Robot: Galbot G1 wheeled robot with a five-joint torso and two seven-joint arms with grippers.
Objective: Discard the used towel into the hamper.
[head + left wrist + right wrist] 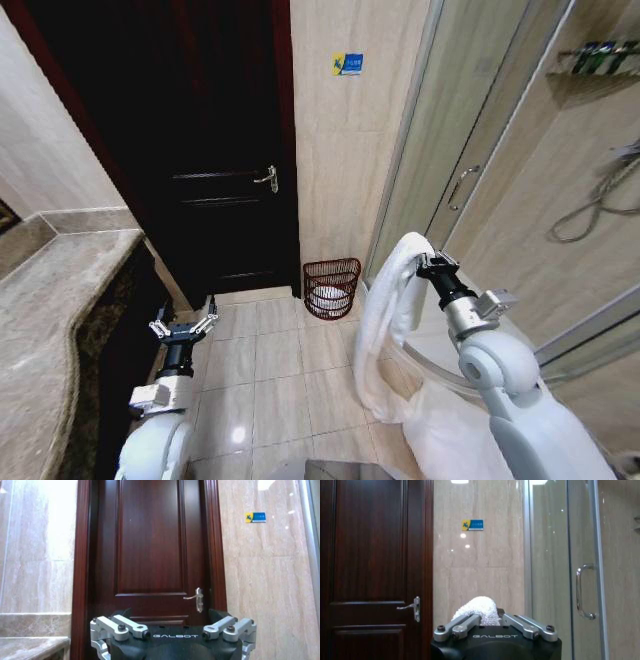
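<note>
Towel (385, 330): white, long, draped over the right gripper and hanging down past the right arm toward the tiled floor; the raised fold sits well above and to the right of the hamper, apart from it. In the right wrist view its bunched end (479, 609) pokes up between the fingers.
Door (215, 150): dark wood, closed, with a metal lever handle (266, 179).
Shower enclosure (470, 150): glass door with a vertical metal handle, on the robot's right.
Counter (50, 300): stone top along the robot's left.
Floor (270, 370): pale glossy tiles.
Hamper (331, 287): dark reddish-brown openwork basket standing on the floor against the wall, between the door and the shower enclosure; something white lies inside it.
Right gripper (436, 265): raised, fingers clamped on the towel's fold.
Left gripper (184, 325): low beside the counter, fingers spread apart, nothing between them.
Sticker (348, 64): small blue-and-yellow sign on the wall above the hamper.
</note>
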